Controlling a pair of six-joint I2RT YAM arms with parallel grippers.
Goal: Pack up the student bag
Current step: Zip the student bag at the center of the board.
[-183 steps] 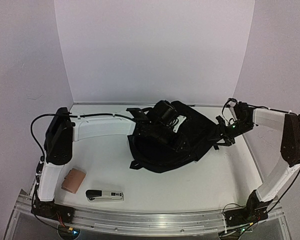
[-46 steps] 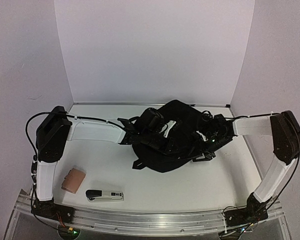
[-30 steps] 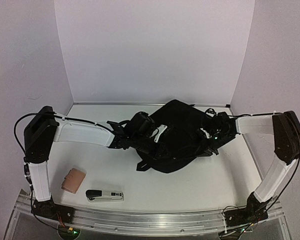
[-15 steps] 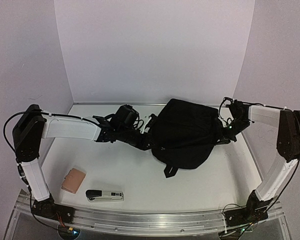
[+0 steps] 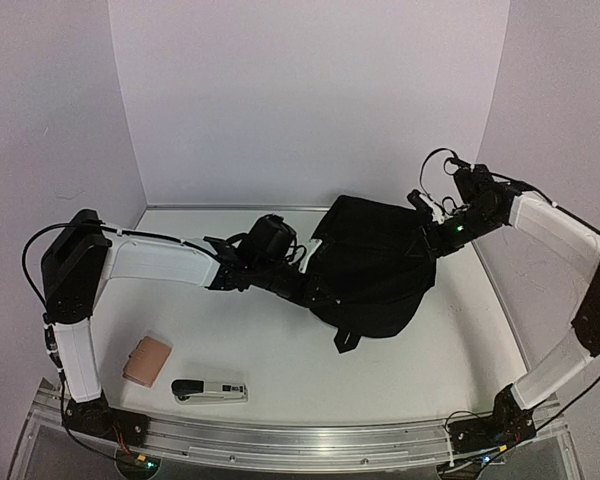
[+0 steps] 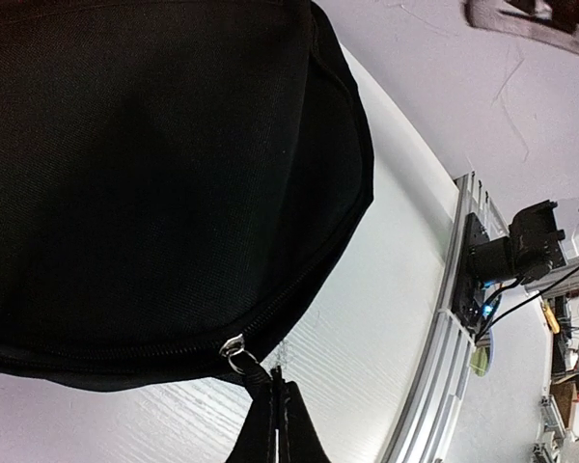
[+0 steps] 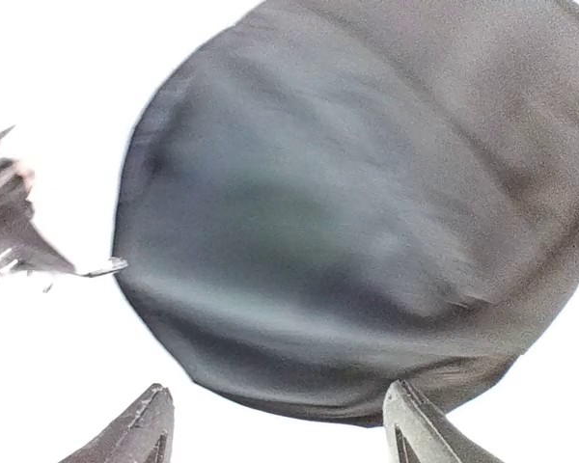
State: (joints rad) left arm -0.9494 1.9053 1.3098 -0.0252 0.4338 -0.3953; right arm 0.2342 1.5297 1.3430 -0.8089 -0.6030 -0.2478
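The student bag [image 5: 372, 262] is a black fabric backpack lying zipped up at the middle right of the table. My left gripper [image 5: 306, 279] sits at its left edge, shut on the black cord of the silver zip pull [image 6: 234, 345]. In the left wrist view the two fingers [image 6: 266, 424] are pressed together just below the bag [image 6: 154, 164]. My right gripper [image 5: 432, 216] hangs above the bag's far right corner, open and holding nothing. The right wrist view looks down on the bag [image 7: 338, 212] past the spread fingertips [image 7: 147, 426].
A tan wallet-like case [image 5: 146, 359] and a black and silver stapler [image 5: 209, 390] lie near the front left of the table. The metal rail [image 5: 280, 440] runs along the front edge. White walls enclose the back and both sides.
My right gripper has opened, let go of the bag and risen up and back. The left gripper has shifted slightly left, now holding the zip pull. The bag has settled.
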